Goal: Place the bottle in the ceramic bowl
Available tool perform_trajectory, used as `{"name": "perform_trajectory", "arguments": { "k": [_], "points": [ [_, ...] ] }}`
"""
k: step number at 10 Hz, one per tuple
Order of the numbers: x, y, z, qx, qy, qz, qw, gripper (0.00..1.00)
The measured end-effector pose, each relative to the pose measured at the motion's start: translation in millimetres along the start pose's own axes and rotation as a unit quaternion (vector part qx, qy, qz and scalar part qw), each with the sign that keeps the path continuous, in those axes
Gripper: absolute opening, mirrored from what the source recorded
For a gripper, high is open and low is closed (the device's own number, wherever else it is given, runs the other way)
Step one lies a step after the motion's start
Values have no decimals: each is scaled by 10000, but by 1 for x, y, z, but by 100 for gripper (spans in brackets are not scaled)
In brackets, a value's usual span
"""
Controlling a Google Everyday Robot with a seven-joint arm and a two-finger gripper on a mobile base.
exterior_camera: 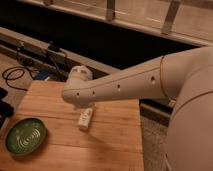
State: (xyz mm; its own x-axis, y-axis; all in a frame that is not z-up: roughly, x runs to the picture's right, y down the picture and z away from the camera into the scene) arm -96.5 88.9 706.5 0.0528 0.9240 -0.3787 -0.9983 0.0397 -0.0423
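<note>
The small whitish bottle (85, 119) lies on its side on the wooden table (112, 145), near the middle. The green ceramic bowl (26, 136) sits at the table's front left corner, well apart from the bottle. My gripper (84, 107) hangs under the white wrist, right above the bottle's far end, and is mostly hidden by the arm. I cannot tell whether it touches the bottle.
My white arm (130, 82) reaches in from the right across the table's back half. Black cables (17, 75) and a dark rail run on the floor behind the table. A dark object (4, 111) stands at the left edge.
</note>
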Motion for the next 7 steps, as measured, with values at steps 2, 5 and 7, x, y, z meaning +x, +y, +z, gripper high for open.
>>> {"name": "perform_trajectory", "arguments": {
  "k": [2,5,7],
  "points": [
    [0,0,2,39,45,-30,10000,65],
    [-11,9,26,-74,146,-77,9998,65],
    [-17,10,41,-130,205,-49,9997,65]
  ]
}}
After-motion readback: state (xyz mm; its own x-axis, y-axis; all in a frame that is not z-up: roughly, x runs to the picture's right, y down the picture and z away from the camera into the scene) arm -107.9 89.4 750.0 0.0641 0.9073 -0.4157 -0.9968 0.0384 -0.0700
